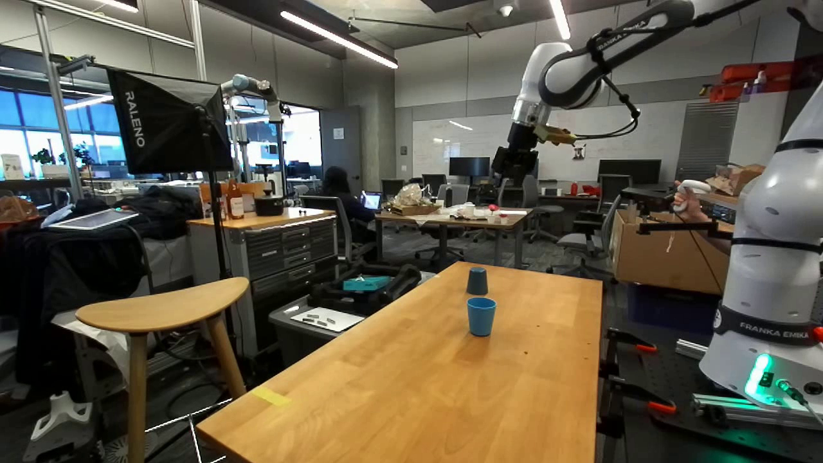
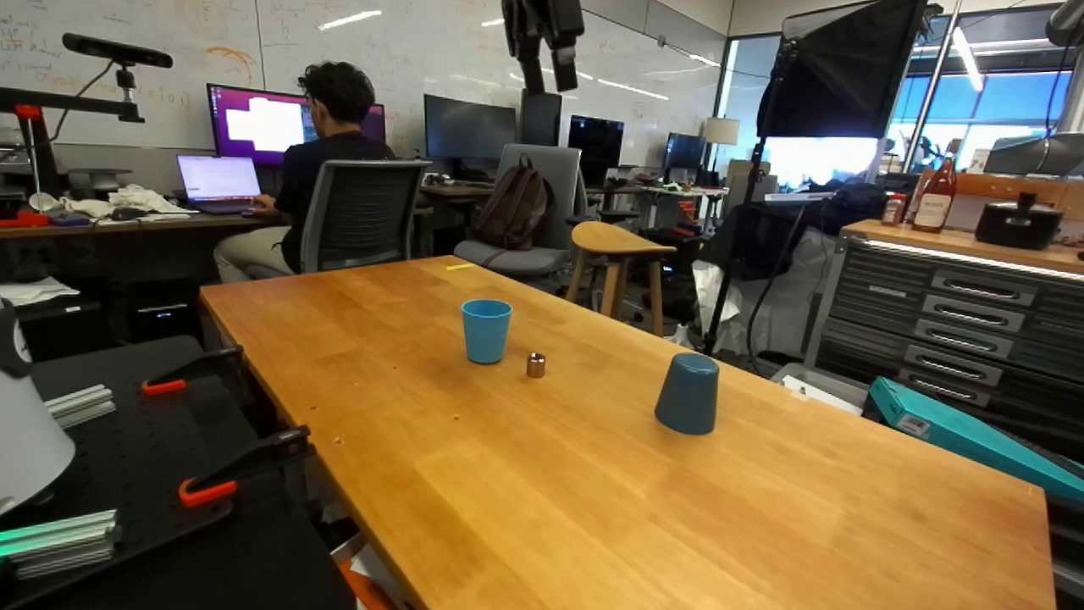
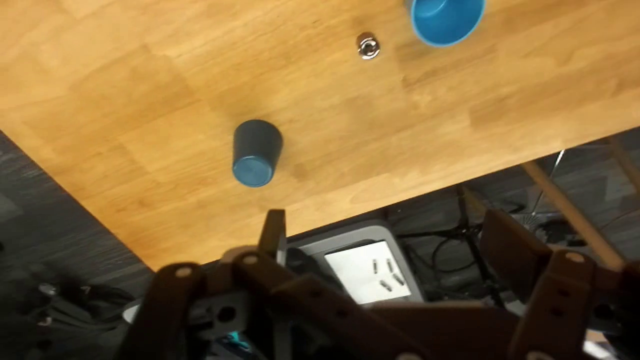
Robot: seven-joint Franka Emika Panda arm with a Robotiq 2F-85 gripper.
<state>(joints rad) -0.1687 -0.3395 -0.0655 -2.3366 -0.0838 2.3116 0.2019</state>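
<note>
High above the wooden table [image 1: 411, 379], my gripper [image 1: 514, 170] hangs with its fingers wide apart and nothing between them. In the wrist view the gripper [image 3: 387, 222] comes in from the bottom. A bright blue cup [image 2: 486, 335] stands upright with its mouth up. Beside it lies a small shiny copper-coloured metal piece [image 2: 536, 365], which the bright cup seems to hide in an exterior view. A darker blue cup [image 2: 688, 396] rests upside down farther along the table. In the wrist view the dark cup [image 3: 257, 150] is nearest the fingers, which touch none of these.
A wooden stool [image 1: 164, 305] and a softbox lamp [image 1: 170, 122] stand off one table side. Next to that edge is a grey bin [image 1: 283, 321] with a white sheet on its lid. Orange-tipped clamps [image 2: 207, 491] grip the robot-side edge. People sit in the background.
</note>
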